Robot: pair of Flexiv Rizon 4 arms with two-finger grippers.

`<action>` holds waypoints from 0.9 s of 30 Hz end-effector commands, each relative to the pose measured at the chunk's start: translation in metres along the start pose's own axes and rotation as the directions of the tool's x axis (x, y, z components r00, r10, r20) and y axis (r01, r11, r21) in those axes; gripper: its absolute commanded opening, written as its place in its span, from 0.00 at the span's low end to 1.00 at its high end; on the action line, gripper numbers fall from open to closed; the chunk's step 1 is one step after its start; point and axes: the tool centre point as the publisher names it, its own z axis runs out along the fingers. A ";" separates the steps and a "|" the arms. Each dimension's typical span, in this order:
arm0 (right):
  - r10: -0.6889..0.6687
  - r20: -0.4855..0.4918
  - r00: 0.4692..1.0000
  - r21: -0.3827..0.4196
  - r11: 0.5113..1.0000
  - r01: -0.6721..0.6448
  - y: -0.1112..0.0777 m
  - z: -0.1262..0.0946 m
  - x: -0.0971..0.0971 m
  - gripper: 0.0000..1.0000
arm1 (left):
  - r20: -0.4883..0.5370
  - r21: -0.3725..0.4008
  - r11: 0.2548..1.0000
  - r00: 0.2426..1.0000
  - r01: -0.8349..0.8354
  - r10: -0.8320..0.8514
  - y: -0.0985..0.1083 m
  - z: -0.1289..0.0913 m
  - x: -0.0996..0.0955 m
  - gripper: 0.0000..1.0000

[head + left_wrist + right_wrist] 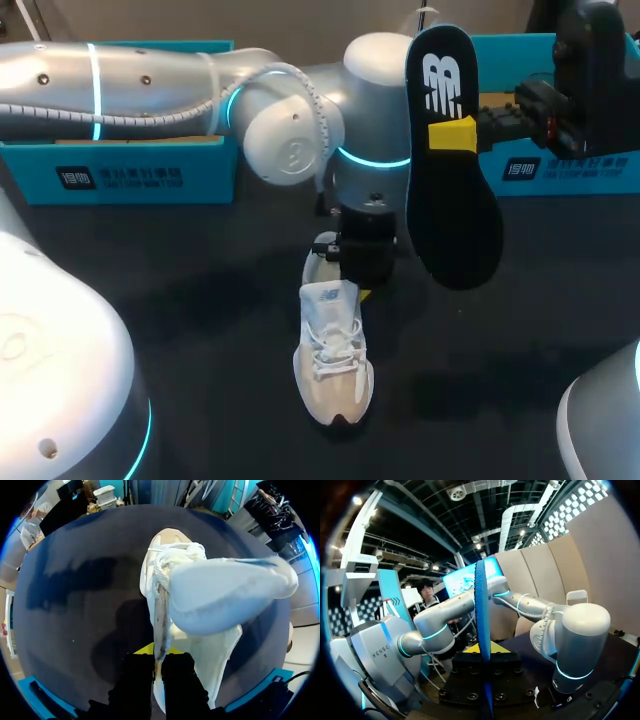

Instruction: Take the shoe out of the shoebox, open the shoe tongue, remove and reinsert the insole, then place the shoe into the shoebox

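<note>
Shoe (333,365), just one, pinched by left hand (361,291); right hand (452,135) grips one insole (455,220).

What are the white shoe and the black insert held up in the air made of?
The shoe looks like pale matte fabric or mesh, with woven white laces and a soft padded tongue. The insole looks like thin black foam, matte, with a white printed mark; its blue edge in the right wrist view hints at another layer.

There are one white shoe (335,360), one black insole (452,200), two robot arms, the left arm (150,85) and the right arm (592,75), and two blue boxes, the far left box (130,175) and the far right box (570,170).
</note>
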 end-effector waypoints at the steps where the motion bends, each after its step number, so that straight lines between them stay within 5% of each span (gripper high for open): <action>1: 0.001 -0.002 1.000 0.003 1.000 -0.001 0.001 0.002 -0.002 0.00 | -0.001 -0.006 1.000 1.000 -0.001 0.001 0.000 0.002 -0.001 0.15; 9: 0.001 -0.002 1.000 0.003 1.000 -0.001 0.001 0.002 -0.002 0.00 | 0.036 -0.010 1.000 0.999 0.012 -0.012 0.000 -0.006 -0.002 0.97; 22: 0.001 -0.002 1.000 0.003 1.000 -0.001 0.001 0.002 -0.002 0.00 | 0.467 -0.098 0.988 0.882 0.118 -0.059 0.005 -0.098 0.013 1.00; 27: 0.001 -0.002 1.000 0.003 1.000 -0.001 0.001 0.002 -0.002 0.00 | 0.692 -0.081 0.981 0.719 0.179 -0.074 0.011 -0.142 0.022 1.00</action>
